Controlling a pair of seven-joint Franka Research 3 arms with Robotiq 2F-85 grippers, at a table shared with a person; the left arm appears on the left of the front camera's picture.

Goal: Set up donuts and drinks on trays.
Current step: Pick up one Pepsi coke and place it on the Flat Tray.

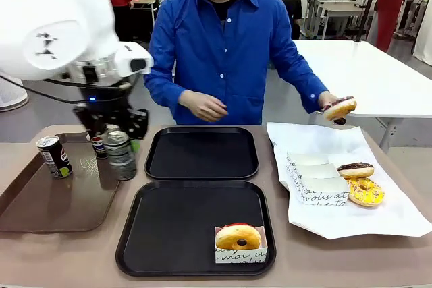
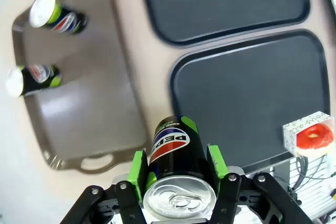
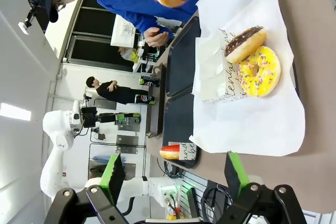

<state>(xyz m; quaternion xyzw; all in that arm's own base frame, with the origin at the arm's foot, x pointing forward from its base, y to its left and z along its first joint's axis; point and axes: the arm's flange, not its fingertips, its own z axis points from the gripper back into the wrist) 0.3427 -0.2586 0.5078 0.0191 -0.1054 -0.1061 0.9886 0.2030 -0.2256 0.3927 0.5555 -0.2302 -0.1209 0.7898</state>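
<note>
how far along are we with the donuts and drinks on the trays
Done: one glazed donut sits in its sleeve on the near black tray. In hand: the left fingers grip a can beside the brown tray, and the person's hand holds a pink-frosted donut. Left: the far tray, two more cans on the brown tray, two donuts on the paper.

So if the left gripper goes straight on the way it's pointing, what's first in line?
Its held can would likely land on bare table between the brown tray and near black tray; depth unclear.
</note>
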